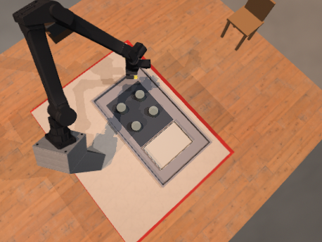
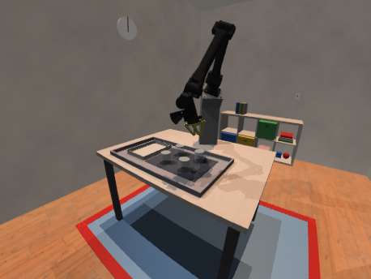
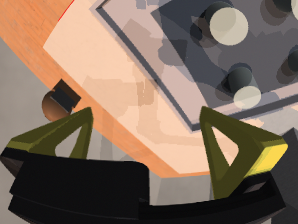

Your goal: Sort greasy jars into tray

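The gripper [image 1: 135,74] (fingers fully apart, holding nothing) hangs above the mat's [image 1: 138,116] far end; nearest jar [image 1: 140,94] lies just inward.

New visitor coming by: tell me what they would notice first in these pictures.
The tall black arm reaching over the table, its gripper open and empty above the mat's far end. Then four pale-topped jars in a diamond on the dark mat, beside the white tray, which holds nothing.
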Robot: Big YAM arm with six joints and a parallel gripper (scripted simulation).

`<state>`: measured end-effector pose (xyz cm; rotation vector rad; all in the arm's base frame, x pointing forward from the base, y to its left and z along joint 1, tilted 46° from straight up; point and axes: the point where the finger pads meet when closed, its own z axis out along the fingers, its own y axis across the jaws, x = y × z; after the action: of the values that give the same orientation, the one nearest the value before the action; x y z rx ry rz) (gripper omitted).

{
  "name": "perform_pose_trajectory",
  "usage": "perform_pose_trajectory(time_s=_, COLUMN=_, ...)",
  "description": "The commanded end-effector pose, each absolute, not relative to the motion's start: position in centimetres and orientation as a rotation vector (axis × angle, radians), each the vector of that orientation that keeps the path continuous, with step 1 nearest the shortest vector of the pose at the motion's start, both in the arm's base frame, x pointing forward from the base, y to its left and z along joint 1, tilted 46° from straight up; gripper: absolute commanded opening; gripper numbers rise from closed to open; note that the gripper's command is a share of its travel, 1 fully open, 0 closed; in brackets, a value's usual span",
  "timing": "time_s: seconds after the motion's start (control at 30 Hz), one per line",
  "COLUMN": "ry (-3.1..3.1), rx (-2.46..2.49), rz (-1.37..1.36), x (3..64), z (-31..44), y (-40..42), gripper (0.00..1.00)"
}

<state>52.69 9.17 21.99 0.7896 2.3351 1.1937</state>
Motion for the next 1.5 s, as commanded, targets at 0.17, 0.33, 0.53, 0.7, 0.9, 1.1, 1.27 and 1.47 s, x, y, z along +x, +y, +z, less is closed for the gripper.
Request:
perform_pose_trajectory(time_s=0.17, ry=2.251, rx=0.859, rz=1.216, x=50.8, z=20.0, y=5.5, gripper=1.00)
perform_pose_trajectory(time_s=0.33, ry=2.241, rx=0.885, rz=1.225, x=50.1, z=18.5, y=4.5, gripper=1.00)
perform_pose_trajectory(time_s=0.53, ry=2.220, rx=0.936, rz=1.242, x=48.5, z=15.3, y=2.7, gripper=1.00)
perform_pose_trajectory(time_s=0.7, ry=2.202, rx=0.978, rz=1.256, x=47.3, z=12.7, y=1.1, gripper=1.00)
perform_pose_trajectory(time_s=0.9, ry=2.187, rx=1.012, rz=1.267, x=46.2, z=10.7, y=-0.2, gripper=1.00)
perform_pose_trajectory(time_s=1.1, ry=2.164, rx=1.062, rz=1.283, x=44.7, z=7.5, y=-2.1, gripper=1.00)
perform_pose_trajectory(time_s=1.27, ry=2.243, rx=0.927, rz=1.180, x=44.6, z=7.3, y=-1.8, gripper=1.00)
perform_pose_trajectory(time_s=1.47, ry=2.243, rx=0.927, rz=1.180, x=44.6, z=7.3, y=-1.8, gripper=1.00)
